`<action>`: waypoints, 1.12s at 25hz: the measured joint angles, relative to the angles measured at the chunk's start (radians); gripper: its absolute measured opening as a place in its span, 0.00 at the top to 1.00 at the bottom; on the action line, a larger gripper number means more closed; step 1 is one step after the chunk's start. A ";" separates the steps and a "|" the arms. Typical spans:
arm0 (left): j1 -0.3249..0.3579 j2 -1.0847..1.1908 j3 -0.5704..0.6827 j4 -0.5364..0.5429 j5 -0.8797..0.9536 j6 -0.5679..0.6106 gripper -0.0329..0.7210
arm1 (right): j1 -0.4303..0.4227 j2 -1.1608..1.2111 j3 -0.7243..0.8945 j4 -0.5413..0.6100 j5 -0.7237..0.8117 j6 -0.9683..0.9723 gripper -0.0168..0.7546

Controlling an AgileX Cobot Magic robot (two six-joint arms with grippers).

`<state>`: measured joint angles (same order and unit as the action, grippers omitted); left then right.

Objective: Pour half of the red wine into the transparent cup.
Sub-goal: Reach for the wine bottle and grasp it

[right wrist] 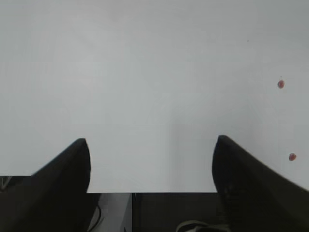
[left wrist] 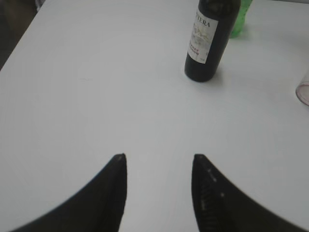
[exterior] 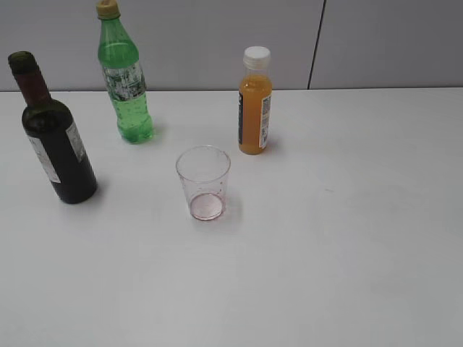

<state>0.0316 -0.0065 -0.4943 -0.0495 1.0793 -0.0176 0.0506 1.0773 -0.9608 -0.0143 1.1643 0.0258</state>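
The red wine bottle (exterior: 54,137) stands upright at the left of the white table, dark glass with maroon neck foil and a white label. It also shows in the left wrist view (left wrist: 209,38), far ahead of my left gripper (left wrist: 159,157), which is open and empty. The transparent cup (exterior: 203,182) stands upright near the table's middle, empty, with a pinkish base; its edge shows in the left wrist view (left wrist: 303,89). My right gripper (right wrist: 152,141) is open and empty over the table's front edge. Neither gripper shows in the exterior view.
A green plastic soda bottle (exterior: 124,76) stands at the back left behind the wine. A small orange juice bottle (exterior: 255,103) stands behind the cup. Two small red spots (right wrist: 280,84) lie on the table in the right wrist view. The table's front edge (right wrist: 154,192) is below my right gripper.
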 joint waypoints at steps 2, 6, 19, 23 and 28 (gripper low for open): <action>0.000 0.000 0.000 0.000 0.000 0.000 0.52 | 0.000 -0.088 0.074 0.000 -0.046 -0.002 0.21; 0.000 0.000 0.000 0.000 0.000 0.000 0.52 | 0.000 -0.235 0.225 0.001 -0.124 -0.002 0.21; 0.000 0.000 0.000 0.000 0.000 0.000 0.52 | 0.000 -0.621 0.435 0.014 -0.179 0.000 0.21; 0.000 0.000 0.000 0.000 0.000 0.000 0.52 | 0.000 -0.695 0.435 0.014 -0.190 0.000 0.21; 0.000 0.000 0.000 0.000 0.000 0.000 0.52 | 0.000 -0.790 0.435 0.014 -0.192 0.000 0.21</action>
<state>0.0316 -0.0065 -0.4943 -0.0495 1.0793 -0.0176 0.0506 0.2877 -0.5262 0.0000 0.9721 0.0257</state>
